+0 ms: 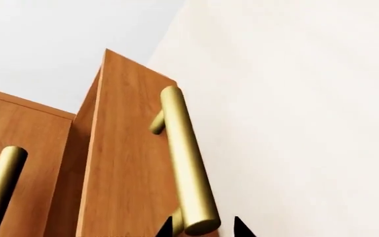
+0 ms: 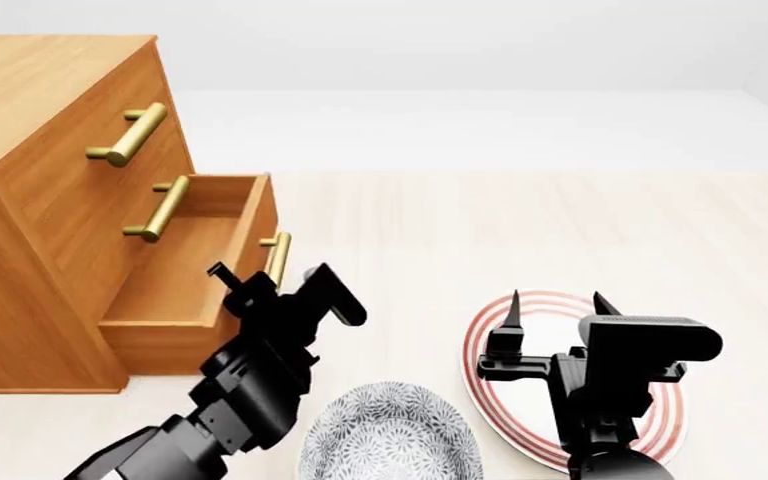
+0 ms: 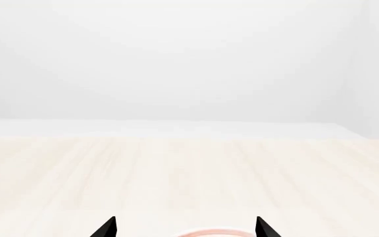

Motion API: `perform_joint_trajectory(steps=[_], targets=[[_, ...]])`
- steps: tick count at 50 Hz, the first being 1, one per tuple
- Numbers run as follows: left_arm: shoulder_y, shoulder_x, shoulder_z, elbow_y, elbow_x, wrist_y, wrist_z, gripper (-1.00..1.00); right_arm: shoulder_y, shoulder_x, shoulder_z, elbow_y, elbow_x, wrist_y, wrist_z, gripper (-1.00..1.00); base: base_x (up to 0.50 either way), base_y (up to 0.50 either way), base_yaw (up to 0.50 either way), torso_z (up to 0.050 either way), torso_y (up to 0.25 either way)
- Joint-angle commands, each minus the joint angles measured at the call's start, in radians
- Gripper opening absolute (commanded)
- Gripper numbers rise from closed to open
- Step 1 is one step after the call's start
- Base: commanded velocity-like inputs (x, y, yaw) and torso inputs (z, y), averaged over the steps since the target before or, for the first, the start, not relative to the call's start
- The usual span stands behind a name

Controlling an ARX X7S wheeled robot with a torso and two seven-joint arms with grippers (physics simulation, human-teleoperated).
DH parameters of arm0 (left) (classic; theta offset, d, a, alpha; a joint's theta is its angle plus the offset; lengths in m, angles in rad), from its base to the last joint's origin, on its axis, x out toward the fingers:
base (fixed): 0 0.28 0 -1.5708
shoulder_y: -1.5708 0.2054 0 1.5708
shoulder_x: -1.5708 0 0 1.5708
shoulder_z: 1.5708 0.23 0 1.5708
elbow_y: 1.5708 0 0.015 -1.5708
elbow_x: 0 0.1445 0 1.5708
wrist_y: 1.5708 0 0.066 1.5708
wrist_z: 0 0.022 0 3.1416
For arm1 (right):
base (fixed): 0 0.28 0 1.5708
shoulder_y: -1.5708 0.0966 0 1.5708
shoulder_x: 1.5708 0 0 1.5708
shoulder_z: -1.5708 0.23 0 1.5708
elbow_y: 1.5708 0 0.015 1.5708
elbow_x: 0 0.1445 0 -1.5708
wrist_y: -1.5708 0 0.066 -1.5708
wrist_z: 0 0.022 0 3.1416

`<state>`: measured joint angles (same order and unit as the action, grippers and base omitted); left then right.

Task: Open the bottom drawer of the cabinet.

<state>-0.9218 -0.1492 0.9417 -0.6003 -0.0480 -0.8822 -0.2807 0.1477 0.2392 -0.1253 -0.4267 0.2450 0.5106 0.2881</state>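
At ten o'clock in the head view, the orange-brown wooden bottom drawer (image 2: 191,275) juts from the boxy cabinet (image 2: 37,200). Our left gripper (image 1: 204,228) straddles its brass bar handle (image 1: 186,163); grip firmness unclear. We should pull straight, level. Right gripper (image 2: 554,305) hangs released.

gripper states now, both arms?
Left gripper: fingers on either side of the bottom drawer's brass handle; whether they clamp it cannot be told.
Right gripper: open, empty, above the striped plate.

Left end effector (image 2: 267,283) closed, right (image 2: 554,305) open
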Motion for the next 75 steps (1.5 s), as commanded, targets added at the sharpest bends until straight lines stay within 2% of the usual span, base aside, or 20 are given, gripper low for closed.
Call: perform_joint_trajectory(steps=[1, 4, 5, 20, 26, 29, 37, 45, 54, 69, 75], targets=[[0.008, 0.008, 0.004, 0.109, 0.045, -0.055, -0.086, -1.0, -0.001, 0.004, -0.001, 0.007, 0.008, -0.006, 0.003, 1.0, 0.0, 0.0, 0.0, 0.01, 0.011], [0.011, 0.001, 0.01, 0.136, 0.045, -0.069, -0.082, -1.0, -0.001, 0.004, -0.003, 0.011, 0.008, -0.009, 0.004, 1.0, 0.0, 0.0, 0.0, 0.0, 0.003], [0.01, -0.005, 0.019, 0.153, 0.051, -0.074, -0.081, 1.0, -0.002, 0.004, -0.002, 0.011, 0.01, -0.01, 0.004, 1.0, 0.0, 0.0, 0.0, 0.0, 0.0], [0.015, -0.027, 0.012, 0.257, 0.044, -0.133, -0.079, 1.0, 0.001, 0.006, -0.007, 0.019, 0.016, -0.015, 0.008, 1.0, 0.0, 0.0, 0.0, 0.0, 0.0], [0.023, -0.059, -0.006, 0.396, 0.026, -0.19, -0.063, 1.0, 0.001, 0.008, -0.008, 0.021, 0.019, -0.017, 0.01, 1.0, 0.0, 0.0, 0.0, 0.0, 0.0], [0.025, -0.075, -0.08, 0.511, -0.025, -0.222, -0.033, 1.0, 0.001, 0.008, -0.01, 0.022, 0.019, -0.02, 0.011, 1.0, 0.0, 0.0, 0.0, 0.0, 0.0], [-0.006, -0.077, -0.303, 0.647, -0.094, -0.263, -0.055, 1.0, 0.004, 0.011, -0.011, 0.024, 0.022, -0.019, 0.014, 1.0, 0.0, 0.0, 0.0, 0.0, 0.0], [-0.057, -0.039, -0.442, 0.452, -0.137, -0.196, -0.054, 1.0, 0.007, 0.016, -0.012, 0.012, 0.026, -0.009, 0.02, 1.0, 0.0, 0.0, 0.0, 0.0, 0.0], [-0.094, -0.013, -0.561, 0.353, -0.228, -0.25, -0.007, 1.0, 0.013, 0.017, -0.017, 0.016, 0.028, -0.007, 0.024, 1.0, 0.0, 0.0, 0.0, 0.0, 0.0], [-0.163, 0.008, -0.616, 0.138, -0.282, -0.287, 0.049, 1.0, 0.01, 0.019, -0.021, 0.02, 0.033, -0.015, 0.029, 1.0, 0.0, 0.0, 0.0, 0.0, 0.0], [-0.187, 0.013, -0.613, 0.017, -0.267, -0.221, 0.056, 1.0, 0.008, 0.02, -0.022, 0.022, 0.035, -0.018, 0.032, 1.0, 0.0, 0.0, 0.0, 0.0, 0.0]])
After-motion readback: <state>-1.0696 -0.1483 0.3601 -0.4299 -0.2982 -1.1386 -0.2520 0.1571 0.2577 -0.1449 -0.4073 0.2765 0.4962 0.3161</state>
